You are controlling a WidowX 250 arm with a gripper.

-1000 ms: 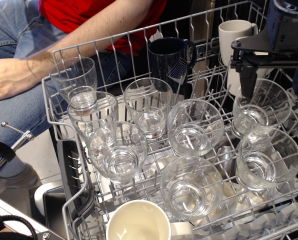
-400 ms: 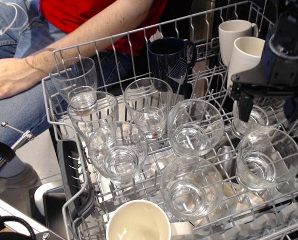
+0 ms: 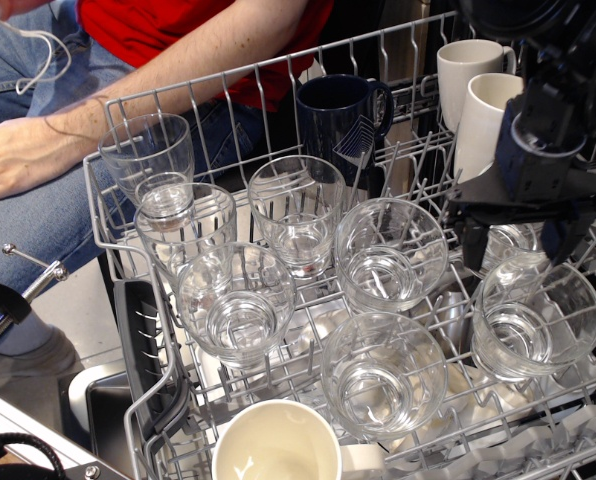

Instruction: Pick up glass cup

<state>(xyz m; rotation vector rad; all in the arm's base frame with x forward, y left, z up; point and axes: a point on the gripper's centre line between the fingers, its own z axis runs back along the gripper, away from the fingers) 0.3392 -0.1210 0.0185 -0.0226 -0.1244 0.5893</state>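
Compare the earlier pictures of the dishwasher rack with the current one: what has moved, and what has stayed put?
The gripper has come down from the upper right and now straddles the glass cup at the right of the rack, one finger on either side. No grasp or lift is visible yet. The other glasses, the dark blue mug and the white mugs have not shifted.

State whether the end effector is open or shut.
Open: the end effector has its two fingers spread on either side of a glass cup in the rack.
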